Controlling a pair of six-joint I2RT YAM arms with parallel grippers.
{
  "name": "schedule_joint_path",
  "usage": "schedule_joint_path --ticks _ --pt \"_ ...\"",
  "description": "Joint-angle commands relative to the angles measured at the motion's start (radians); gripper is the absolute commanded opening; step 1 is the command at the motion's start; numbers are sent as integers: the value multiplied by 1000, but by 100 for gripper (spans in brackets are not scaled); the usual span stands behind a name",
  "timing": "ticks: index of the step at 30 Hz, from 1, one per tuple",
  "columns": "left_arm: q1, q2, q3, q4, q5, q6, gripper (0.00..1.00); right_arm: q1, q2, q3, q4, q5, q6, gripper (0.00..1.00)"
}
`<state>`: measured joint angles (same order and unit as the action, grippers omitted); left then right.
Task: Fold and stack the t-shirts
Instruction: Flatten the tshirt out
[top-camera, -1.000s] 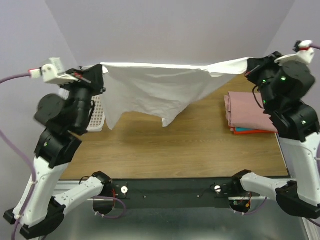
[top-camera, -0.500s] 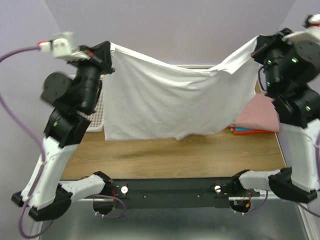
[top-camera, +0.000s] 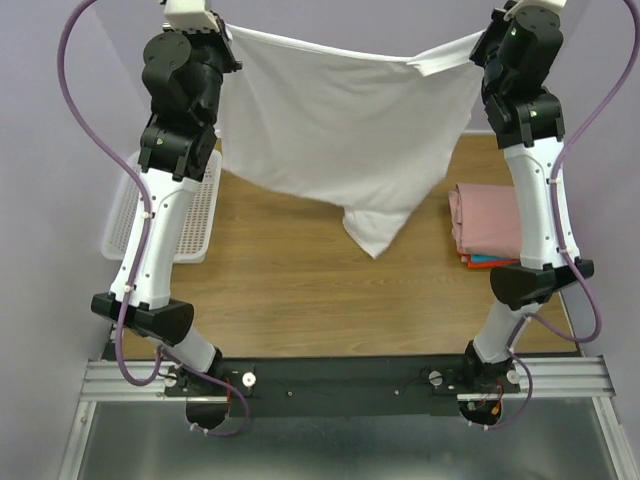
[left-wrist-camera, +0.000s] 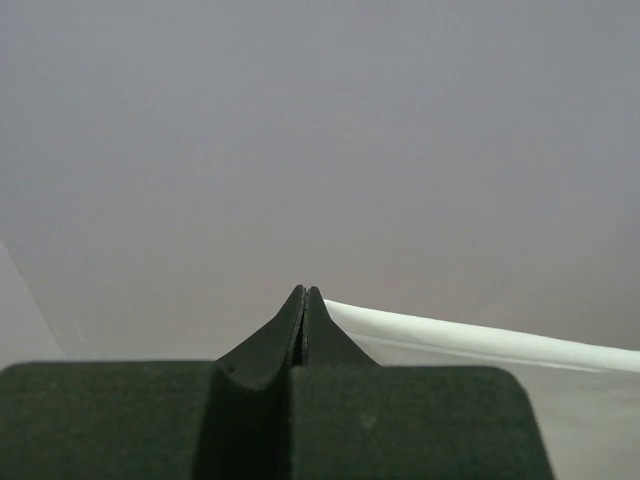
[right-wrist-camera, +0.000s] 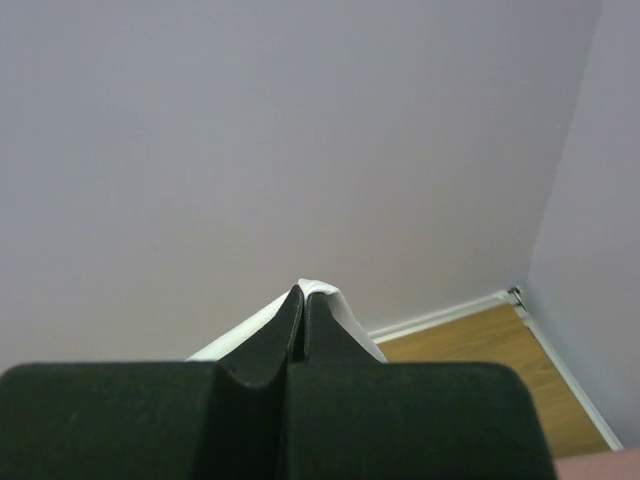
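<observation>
The plain white t-shirt (top-camera: 345, 130) hangs spread in the air between my two arms, high above the table, its lowest point a hanging corner. My left gripper (top-camera: 225, 35) is shut on its left top corner; the cloth edge (left-wrist-camera: 480, 345) shows to the right of the closed fingers. My right gripper (top-camera: 488, 38) is shut on its right top corner, white cloth (right-wrist-camera: 330, 298) wrapping the closed tips. The dusty pink folded shirt (top-camera: 485, 220) lies on the table at the right, on top of thin blue and red-orange folded shirts (top-camera: 490, 262).
A white perforated plastic basket (top-camera: 190, 215) stands at the table's left edge, behind my left arm. The wooden table (top-camera: 330, 300) lies under the hanging shirt. Purple walls enclose the back and sides.
Both arms have risen and straightened upward, lifting the white shirt well off the table. The shirt now hangs higher, its bottom drawn into a point.
</observation>
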<state>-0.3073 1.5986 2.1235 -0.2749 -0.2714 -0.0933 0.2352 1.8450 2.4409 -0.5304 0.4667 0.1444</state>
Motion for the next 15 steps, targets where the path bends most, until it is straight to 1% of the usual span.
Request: schedule_joint_path --ticks 1,2,4,5,6,7,8,9,11,12,13,14,15 --pt "22 -52 27 62 49 86 0 6 -108 -60 109 -88 -22 0" --pt "25 -66 6 69 49 89 0 7 -127 -87 113 -97 -22 0" --pt "27 -135 -126 130 50 131 0 6 -191 -149 118 -120 -22 0" --pt "27 -164 -251 188 52 142 0 7 -249 -237 119 -126 -13 0" --pt "27 -193 -252 189 52 148 0 7 -250 -294 119 -134 0 0" --pt "27 -222 -399 251 37 159 0 6 -320 -356 121 -144 26 1" --pt "27 -291 -481 273 37 161 0 7 -364 -435 121 -154 40 1" --pt "27 -325 -648 352 41 159 0 7 -442 -585 124 -158 55 1" --pt "25 -423 -805 397 66 120 0 7 -533 -760 127 -158 113 0" --pt "25 -454 -961 442 83 97 0 6 -570 -928 129 -163 135 1" --pt "24 -482 -1035 460 93 61 0 7 -652 -1006 130 -177 153 0" --pt "23 -538 -1104 474 104 -13 0 7 -687 -1073 133 -186 193 0" --pt "23 -564 -1170 492 109 -48 0 7 -723 -1145 133 -191 217 1"
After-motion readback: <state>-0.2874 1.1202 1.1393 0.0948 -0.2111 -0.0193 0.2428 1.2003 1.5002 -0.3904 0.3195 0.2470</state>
